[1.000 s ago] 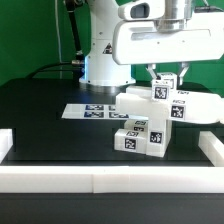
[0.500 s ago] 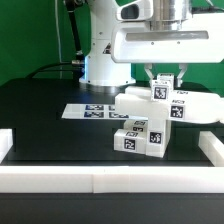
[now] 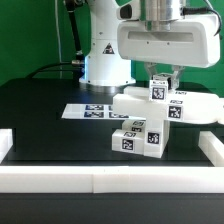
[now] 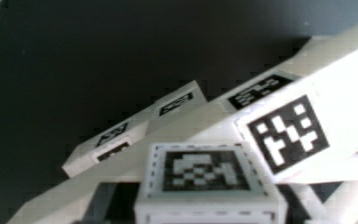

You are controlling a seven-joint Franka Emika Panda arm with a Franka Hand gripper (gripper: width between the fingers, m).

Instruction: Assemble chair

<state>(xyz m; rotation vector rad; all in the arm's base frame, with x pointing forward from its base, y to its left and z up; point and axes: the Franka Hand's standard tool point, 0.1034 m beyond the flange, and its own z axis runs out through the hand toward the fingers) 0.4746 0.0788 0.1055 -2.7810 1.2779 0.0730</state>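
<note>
The chair is in white tagged parts at the middle right of the exterior view. A wide flat part (image 3: 150,104) lies across blocky parts (image 3: 140,136) that stand on the black table. My gripper (image 3: 162,82) hangs straight down over them, shut on a small upright white block (image 3: 158,90) with a tag on its face. In the wrist view that block (image 4: 202,168) fills the space between the jaws of my gripper (image 4: 202,205), with a larger tagged chair part (image 4: 286,128) just beyond it. The block's lower end is hidden.
The marker board (image 3: 85,110) lies flat behind the chair parts. Low white border rails run along the front (image 3: 110,178), left (image 3: 5,145) and right (image 3: 212,150). The robot base (image 3: 103,60) stands at the back.
The hand has turned about its upright axis with the small block still held. The block's tag sits at the same height as before. The other chair parts have shifted slightly to the left.
</note>
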